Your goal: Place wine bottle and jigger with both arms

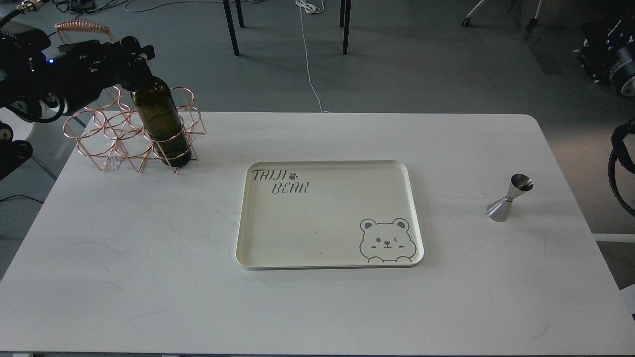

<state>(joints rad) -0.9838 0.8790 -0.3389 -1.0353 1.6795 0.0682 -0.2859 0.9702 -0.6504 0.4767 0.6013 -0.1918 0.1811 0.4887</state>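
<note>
The dark olive-green wine bottle (pixel 161 121) stands in the front right ring of a copper wire rack (pixel 106 130) at the table's far left. My left gripper (pixel 133 59) comes in from the left and is opening around the bottle's neck, which it hides. The steel jigger (pixel 509 198) stands slightly tilted on the table at the right, untouched. My right arm (pixel 622 163) shows at the right edge; its gripper is in the dark top right corner.
A cream tray (pixel 258 248) printed with a bear and "TAIJI BEAR" lies in the middle of the white table (pixel 124 277). Chair legs (pixel 230 27) and a white cable lie on the floor beyond the table.
</note>
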